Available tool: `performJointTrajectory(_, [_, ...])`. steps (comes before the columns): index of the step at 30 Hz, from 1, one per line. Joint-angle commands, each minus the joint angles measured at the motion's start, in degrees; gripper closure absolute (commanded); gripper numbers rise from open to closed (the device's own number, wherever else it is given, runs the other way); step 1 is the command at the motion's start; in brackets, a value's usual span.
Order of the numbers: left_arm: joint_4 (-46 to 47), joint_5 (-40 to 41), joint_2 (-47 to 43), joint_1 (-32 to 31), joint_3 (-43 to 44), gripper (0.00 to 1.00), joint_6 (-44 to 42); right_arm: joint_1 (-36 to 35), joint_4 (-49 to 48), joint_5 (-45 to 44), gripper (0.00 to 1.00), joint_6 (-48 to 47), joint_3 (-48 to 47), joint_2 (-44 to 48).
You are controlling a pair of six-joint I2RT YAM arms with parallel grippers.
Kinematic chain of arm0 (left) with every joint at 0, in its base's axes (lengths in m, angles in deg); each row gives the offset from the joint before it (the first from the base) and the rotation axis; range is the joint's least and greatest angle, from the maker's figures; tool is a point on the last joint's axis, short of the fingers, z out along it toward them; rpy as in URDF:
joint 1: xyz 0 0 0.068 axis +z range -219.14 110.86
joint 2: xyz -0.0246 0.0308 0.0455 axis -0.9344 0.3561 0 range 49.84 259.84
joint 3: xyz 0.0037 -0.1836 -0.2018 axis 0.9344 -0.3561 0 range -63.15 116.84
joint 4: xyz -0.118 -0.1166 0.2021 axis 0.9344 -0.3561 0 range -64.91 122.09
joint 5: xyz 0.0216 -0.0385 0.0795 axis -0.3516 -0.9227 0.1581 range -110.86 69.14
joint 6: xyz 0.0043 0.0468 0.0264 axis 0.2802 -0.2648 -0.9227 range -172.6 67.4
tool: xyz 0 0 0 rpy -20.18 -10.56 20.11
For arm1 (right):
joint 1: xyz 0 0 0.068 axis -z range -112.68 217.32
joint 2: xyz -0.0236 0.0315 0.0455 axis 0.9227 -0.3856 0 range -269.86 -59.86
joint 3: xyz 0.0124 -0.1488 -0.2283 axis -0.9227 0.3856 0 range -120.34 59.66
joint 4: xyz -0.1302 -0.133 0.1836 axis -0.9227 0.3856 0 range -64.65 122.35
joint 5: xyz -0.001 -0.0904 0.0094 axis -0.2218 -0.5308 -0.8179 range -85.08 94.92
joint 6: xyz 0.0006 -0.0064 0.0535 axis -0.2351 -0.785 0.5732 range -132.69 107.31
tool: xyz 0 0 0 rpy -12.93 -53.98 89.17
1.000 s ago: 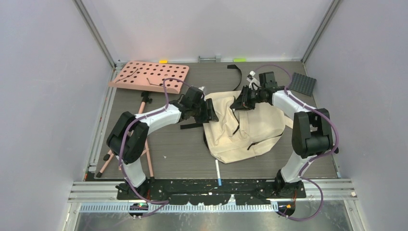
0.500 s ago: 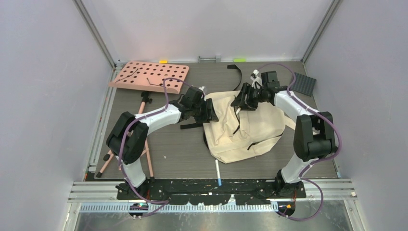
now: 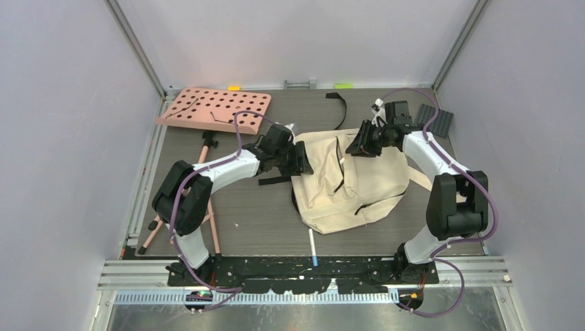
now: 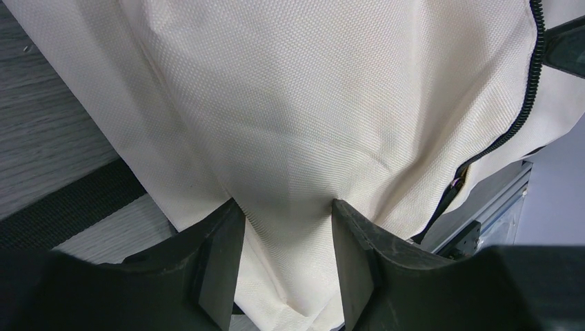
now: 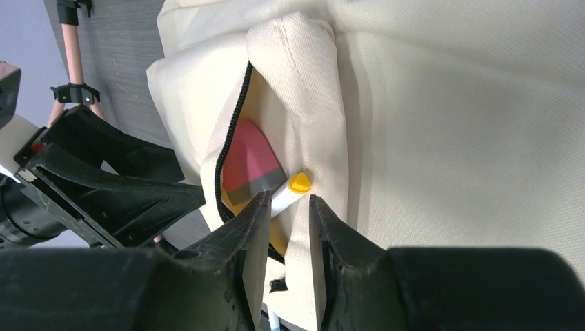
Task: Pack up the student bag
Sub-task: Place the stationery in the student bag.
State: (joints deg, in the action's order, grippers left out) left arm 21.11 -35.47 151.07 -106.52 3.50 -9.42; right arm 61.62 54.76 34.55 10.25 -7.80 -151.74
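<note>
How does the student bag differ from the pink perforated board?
The student bag is cream, soft fabric and crumpled; the pink perforated board is flat and full of round holes. The bag lies mid-table; the board sits at the far left corner. Both are on the table.

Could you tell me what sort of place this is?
Likely a robotics lab cell: left arm and right arm bolted at the table edge, plain grey walls, and a student bag laid out.
</note>
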Motion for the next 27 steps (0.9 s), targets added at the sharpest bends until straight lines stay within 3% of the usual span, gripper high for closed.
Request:
performJointTrajectory(1, [2.3,-0.5,-2.3,-0.2,0.8,0.50,-0.9,-0.9,0.9,1.0,0.68,-2.2,0.7,2.2])
performJointTrajectory(9, [2.0,-0.7,-2.2,-0.2,1.3,0.50,-1.1,-4.6,-3.2,1.1,0.77,0.7,2.0,-0.4])
performJointTrajectory(18, [2.0,-0.7,-3.0,-0.4,0.1,0.50,-1.3,-8.1,-6.1,2.3,0.79,1.6,-1.7,-7.0])
performJointTrajectory(27, [0.9,1.5,-5.0,-1.3,0.3,0.46,-2.8,-8.6,-5.3,-0.2,0.75,1.6,-2.0,-3.6])
